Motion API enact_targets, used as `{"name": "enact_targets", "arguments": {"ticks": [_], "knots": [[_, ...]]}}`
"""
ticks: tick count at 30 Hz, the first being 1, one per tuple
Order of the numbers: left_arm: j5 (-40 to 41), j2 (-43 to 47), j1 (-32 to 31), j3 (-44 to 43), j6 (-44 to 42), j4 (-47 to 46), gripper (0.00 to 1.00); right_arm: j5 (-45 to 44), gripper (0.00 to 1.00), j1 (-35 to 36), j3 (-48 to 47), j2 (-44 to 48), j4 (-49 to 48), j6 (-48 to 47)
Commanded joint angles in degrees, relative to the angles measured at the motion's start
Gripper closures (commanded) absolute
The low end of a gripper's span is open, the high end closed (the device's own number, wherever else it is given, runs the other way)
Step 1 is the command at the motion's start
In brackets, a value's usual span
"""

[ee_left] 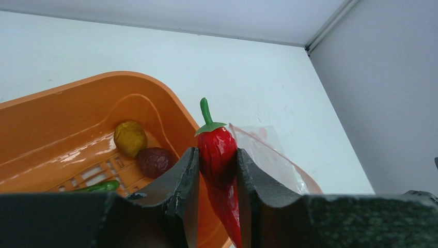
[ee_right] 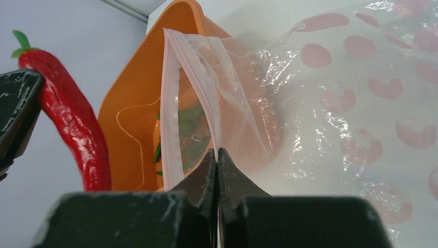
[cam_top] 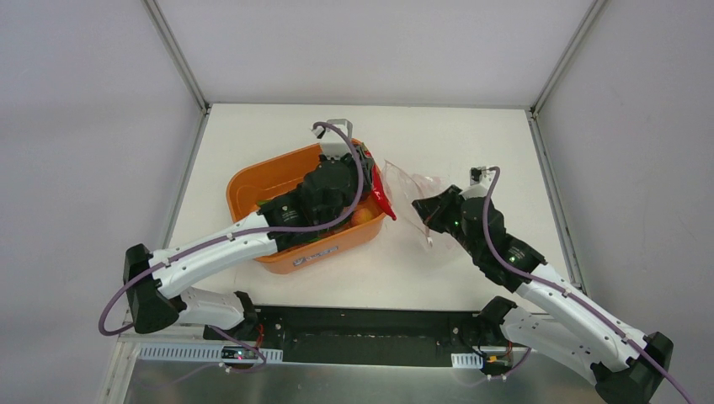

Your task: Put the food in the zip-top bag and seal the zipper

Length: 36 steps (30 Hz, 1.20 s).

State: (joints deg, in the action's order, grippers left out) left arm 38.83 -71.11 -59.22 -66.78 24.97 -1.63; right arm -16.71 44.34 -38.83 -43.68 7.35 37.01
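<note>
My left gripper (ee_left: 218, 164) is shut on the red chili (ee_left: 219, 155), held above the right rim of the orange tub (cam_top: 253, 181); the chili also shows in the top view (cam_top: 382, 195) and the right wrist view (ee_right: 72, 124). A round yellow-brown piece (ee_left: 129, 137), a dark-red piece (ee_left: 154, 161) and a green chili (ee_left: 100, 186) lie in the tub. My right gripper (ee_right: 217, 154) is shut on one lip of the zip-top bag (ee_right: 335, 119), holding its mouth open beside the tub. The pink zipper (ee_right: 170, 119) runs along that mouth. The bag also shows in the top view (cam_top: 412, 189).
The tub stands mid-table, left of the bag. White enclosure walls close in the back and both sides. The left arm (cam_top: 219, 248) stretches across the tub; the right arm (cam_top: 547, 286) reaches in from the lower right.
</note>
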Motion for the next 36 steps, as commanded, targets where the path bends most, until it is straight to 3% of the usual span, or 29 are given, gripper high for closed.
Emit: {"name": "enact_targets", "arguments": {"ticks": [1, 5, 21, 29, 36], "knots": [[3.2, -3.1, -1.4, -4.9, -3.6, -5.7, 0.84, 2.6, 1.0, -0.3, -0.6, 0.3, -3.0, 1.7], [3.4, -6.0, -2.2, -8.2, -7.1, -5.8, 0.83, 2.8, 1.0, -0.2, -0.6, 0.6, -2.9, 2.1], [5.7, -13.5, -3.8, -2.9, -19.4, -24.1, 0.83, 2.6, 1.0, -0.3, -3.9, 5.2, 0.9, 4.0], [0.9, -14.7, -6.3, -1.6, -28.3, -29.3, 0.79, 0.2, 1.0, -0.3, -6.3, 6.3, 3.7, 3.4], [-5.0, -14.8, -6.9, -2.1, -28.7, -25.8, 0.78, -3.4, 1.0, -0.3, -6.8, 6.2, 4.8, 4.9]]}}
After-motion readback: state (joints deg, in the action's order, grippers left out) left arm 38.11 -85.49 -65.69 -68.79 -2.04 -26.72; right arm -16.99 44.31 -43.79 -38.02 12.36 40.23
